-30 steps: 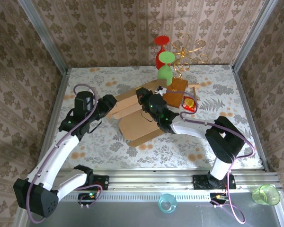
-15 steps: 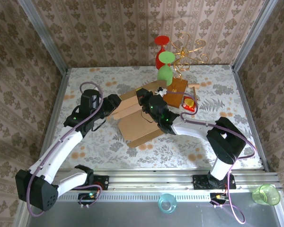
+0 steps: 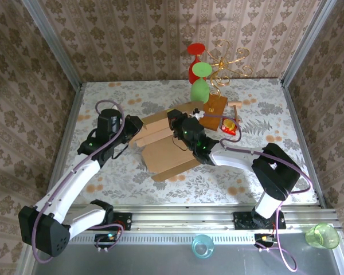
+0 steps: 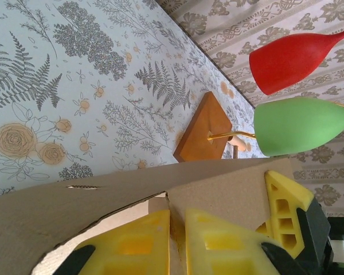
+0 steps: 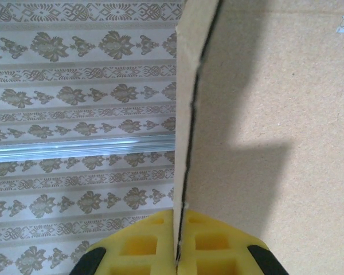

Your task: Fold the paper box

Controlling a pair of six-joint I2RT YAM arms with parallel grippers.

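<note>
Box position: the paper box [image 3: 171, 153] is lying at the centre of the top view. Its broad panel is resting flat on the table [image 3: 103, 172] and its far flaps are rising toward the upper part of the frame.
Box axis: the flapped far edge is running diagonally, from left of centre up toward the right. The flat panel is spreading from that edge toward the lower part of the frame.
Right grip: the right gripper [image 5: 178, 220] is pressing its yellow fingers [image 5: 218, 247] tight on an upright cardboard wall. The wall is passing edge-on between them up the middle of the right wrist view.
Left grip: the left gripper [image 4: 176, 220] is working at the left end of the same far edge. Its fingers are standing almost together, with only a slit between them. It appears to be pinching a flap there, though the contact itself is hard to make out.
Deciding relation: both grippers are sitting on the far edge, the left at its left end and the right near its middle. The panel is therefore lying toward the lower frame from each.
Likely fold: the held wall is probably going to turn over the panel about a hinge parallel to that diagonal edge.
Surroundings: a wooden base [image 3: 215, 106] carrying a green glass [image 3: 200, 89] is standing just beyond the box, at its upper right.
</note>
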